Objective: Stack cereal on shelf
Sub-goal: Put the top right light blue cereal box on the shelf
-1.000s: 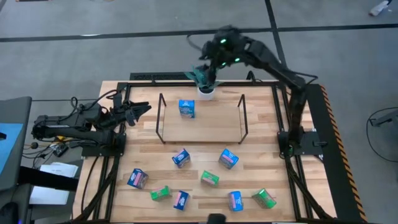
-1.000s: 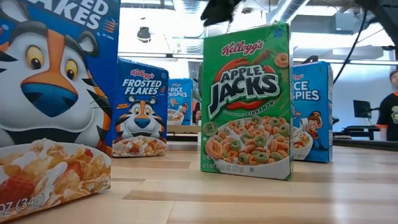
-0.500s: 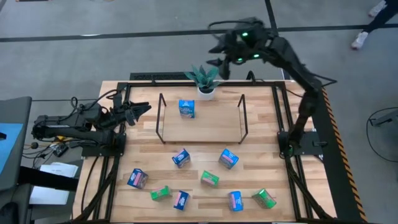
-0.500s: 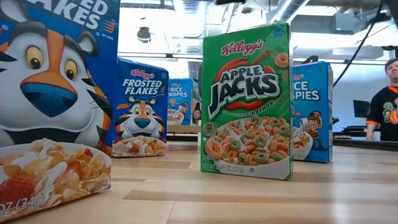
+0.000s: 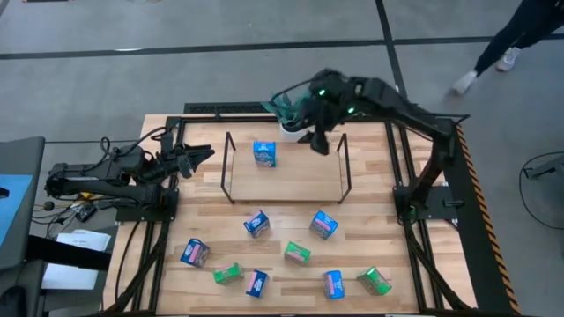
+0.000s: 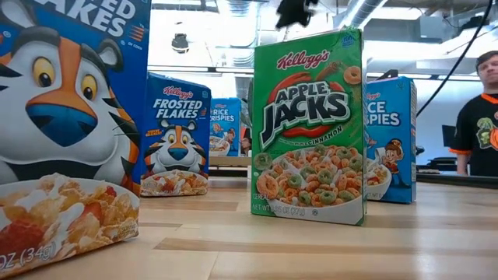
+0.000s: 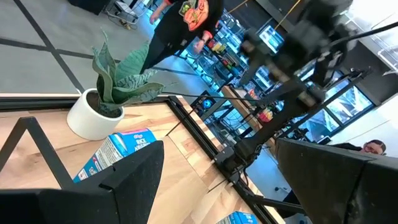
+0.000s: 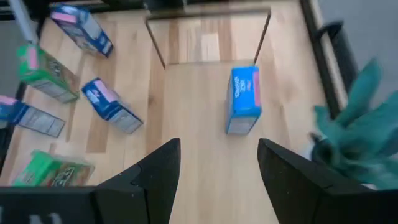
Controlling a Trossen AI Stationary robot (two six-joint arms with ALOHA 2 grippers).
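The shelf (image 5: 295,180), a light-wood board in a black wire frame, stands at the table's far middle. One blue cereal box (image 5: 263,153) (image 8: 244,99) stands upright on its far left part. Several more blue and green cereal boxes lie loose on the near table, among them a blue one (image 5: 256,223) and a green one (image 5: 297,253). My right gripper (image 5: 317,141) (image 8: 217,168) hangs open above the shelf's far right part, pointing slantwise down, with nothing between its fingers. My left gripper (image 5: 201,154) (image 7: 236,186) waits open at the table's left, level, left of the shelf.
A potted plant (image 5: 286,110) (image 7: 102,99) stands just behind the shelf, close beside my right arm. In the low view, a green box (image 6: 309,124) and blue boxes stand close to the camera. A person (image 6: 476,117) stands beyond the table on that view's right.
My right gripper has swung from above the potted plant toward the table's far right, then come back toward the near edge and down over the shelf's far right part, tipping further downward. Its fingers stay open. The boxes have not moved.
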